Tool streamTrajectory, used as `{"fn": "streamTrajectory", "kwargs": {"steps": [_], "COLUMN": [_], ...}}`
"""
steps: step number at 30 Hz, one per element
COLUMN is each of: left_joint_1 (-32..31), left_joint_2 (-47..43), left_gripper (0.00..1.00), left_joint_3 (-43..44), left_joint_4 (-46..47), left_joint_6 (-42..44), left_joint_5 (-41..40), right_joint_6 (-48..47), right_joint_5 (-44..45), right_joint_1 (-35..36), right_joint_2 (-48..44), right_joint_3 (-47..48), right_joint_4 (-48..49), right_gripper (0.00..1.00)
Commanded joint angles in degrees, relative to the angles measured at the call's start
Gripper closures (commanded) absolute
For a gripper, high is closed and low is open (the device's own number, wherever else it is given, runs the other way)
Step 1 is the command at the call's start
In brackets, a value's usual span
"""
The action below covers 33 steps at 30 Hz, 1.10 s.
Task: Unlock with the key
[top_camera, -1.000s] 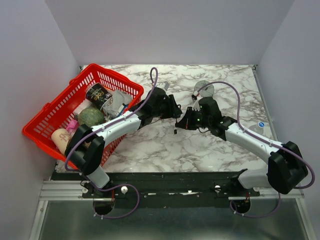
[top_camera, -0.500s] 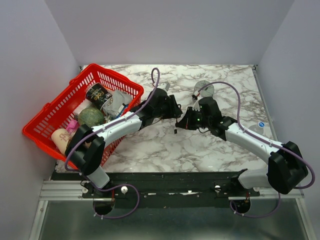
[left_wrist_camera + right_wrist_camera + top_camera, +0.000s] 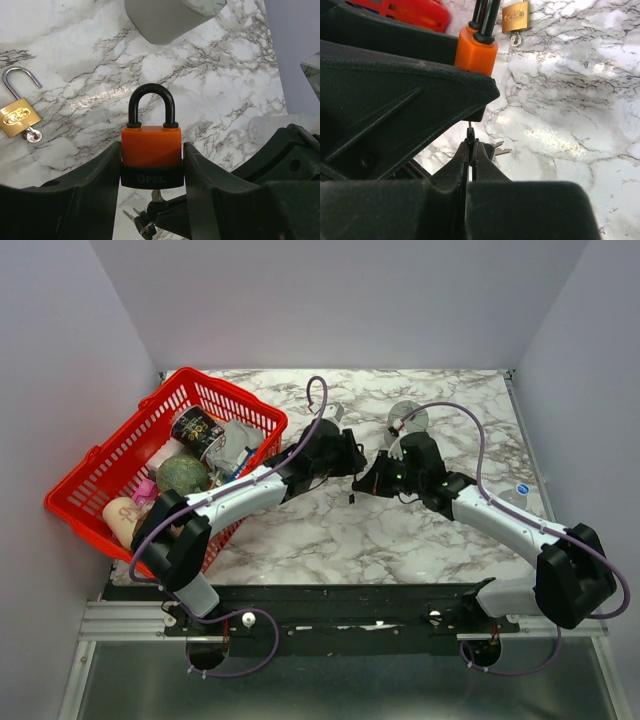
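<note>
My left gripper (image 3: 151,175) is shut on the orange padlock (image 3: 151,147), gripping its black base, with the black shackle closed and pointing away. My right gripper (image 3: 471,145) is shut on the key (image 3: 470,134), pinching its black head. The key's thin blade (image 3: 157,195) goes up into the underside of the padlock. Spare keys (image 3: 142,222) hang from the same ring. In the top view the left gripper (image 3: 350,460) and the right gripper (image 3: 368,483) meet mid-table. The orange padlock also shows in the right wrist view (image 3: 476,50).
A brass padlock (image 3: 19,116) with its shackle open and a key in it lies on the marble; it also shows in the right wrist view (image 3: 515,17). A grey block (image 3: 165,20) lies beyond. A red basket (image 3: 100,455) of items stands at the left. A clear cup (image 3: 408,418) stands behind.
Both grippers have barely moved, staying together. The holds on the padlock and the key are the same.
</note>
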Motion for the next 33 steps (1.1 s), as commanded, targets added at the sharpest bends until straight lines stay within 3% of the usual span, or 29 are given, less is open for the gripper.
{"fn": "streamTrajectory", "kwargs": {"steps": [1, 33], "left_joint_1": [-1.96, -5.21], "left_joint_2": [-1.50, 1.31], "left_gripper": [1.00, 1.00], "left_joint_3": [-0.26, 0.09], "left_joint_4": [-0.78, -0.70], "left_joint_6": [0.31, 1.45], "left_joint_5": [1.22, 0.34], "right_joint_6": [0.63, -3.50], "right_joint_5": [5.90, 7.84], "right_joint_1": [-1.97, -5.31], "right_joint_2": [-1.82, -8.51], "right_joint_3": [0.64, -3.06], "right_joint_4": [8.11, 16.64], "right_gripper": [0.99, 0.99]}}
